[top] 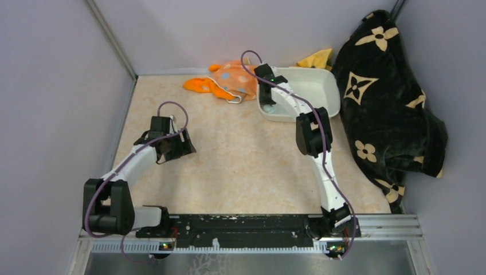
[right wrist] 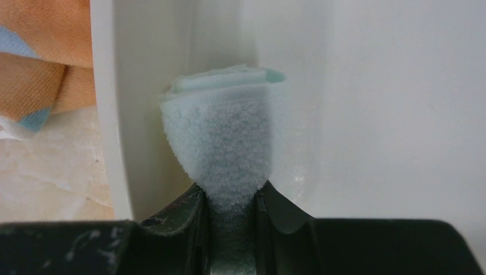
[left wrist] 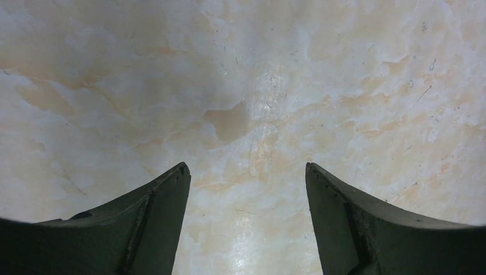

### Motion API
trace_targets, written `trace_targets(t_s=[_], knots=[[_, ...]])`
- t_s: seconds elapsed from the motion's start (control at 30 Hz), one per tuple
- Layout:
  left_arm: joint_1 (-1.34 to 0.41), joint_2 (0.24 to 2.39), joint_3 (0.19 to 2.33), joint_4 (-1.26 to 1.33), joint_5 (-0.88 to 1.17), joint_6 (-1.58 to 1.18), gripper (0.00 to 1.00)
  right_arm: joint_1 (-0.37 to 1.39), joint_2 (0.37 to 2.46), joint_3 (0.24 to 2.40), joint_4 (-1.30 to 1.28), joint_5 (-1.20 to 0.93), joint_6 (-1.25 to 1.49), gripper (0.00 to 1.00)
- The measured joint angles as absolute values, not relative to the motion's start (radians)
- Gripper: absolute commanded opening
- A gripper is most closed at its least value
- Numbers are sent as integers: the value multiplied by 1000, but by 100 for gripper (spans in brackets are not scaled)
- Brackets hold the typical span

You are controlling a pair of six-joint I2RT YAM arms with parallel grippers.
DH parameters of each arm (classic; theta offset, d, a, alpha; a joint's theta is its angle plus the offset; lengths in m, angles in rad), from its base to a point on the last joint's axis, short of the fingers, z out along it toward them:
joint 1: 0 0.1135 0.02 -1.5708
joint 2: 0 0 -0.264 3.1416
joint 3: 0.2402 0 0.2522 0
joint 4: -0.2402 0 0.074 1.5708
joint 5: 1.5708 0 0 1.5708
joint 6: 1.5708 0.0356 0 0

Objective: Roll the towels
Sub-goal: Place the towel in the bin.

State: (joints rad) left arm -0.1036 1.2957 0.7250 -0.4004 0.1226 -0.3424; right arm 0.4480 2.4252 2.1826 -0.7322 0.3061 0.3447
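My right gripper (right wrist: 232, 195) is shut on a rolled pale mint green towel (right wrist: 220, 129) and holds it inside the white bin (right wrist: 372, 114), close to the bin's left wall. In the top view the right gripper (top: 266, 103) sits over the bin's left end (top: 321, 80), and a bit of the mint towel (top: 267, 107) shows below it. The polka-dot towel (top: 235, 77) and the plain orange towel (top: 200, 86) lie bunched together at the back of the table, left of the bin. My left gripper (left wrist: 246, 172) is open and empty, over bare table (top: 177, 146).
A big black blanket with tan flowers (top: 384, 97) is heaped along the right wall. A yellow cloth (top: 318, 58) pokes out behind the bin. Grey walls close in the left, back and right. The marbled tabletop (top: 246, 154) lies between the arms.
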Motion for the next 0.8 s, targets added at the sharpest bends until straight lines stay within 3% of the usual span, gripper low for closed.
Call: trace_targets(t_s=[0.33, 0.5, 0.8], knots=[[-104, 1314, 725, -400, 134, -342, 79, 419, 2433, 2179, -734, 196, 449, 30], [-104, 1321, 725, -401, 141, -342, 80, 408, 2433, 2172, -731, 161, 472, 47], [-104, 1321, 725, -401, 147, -342, 80, 405, 2397, 2080, -674, 161, 472, 58]])
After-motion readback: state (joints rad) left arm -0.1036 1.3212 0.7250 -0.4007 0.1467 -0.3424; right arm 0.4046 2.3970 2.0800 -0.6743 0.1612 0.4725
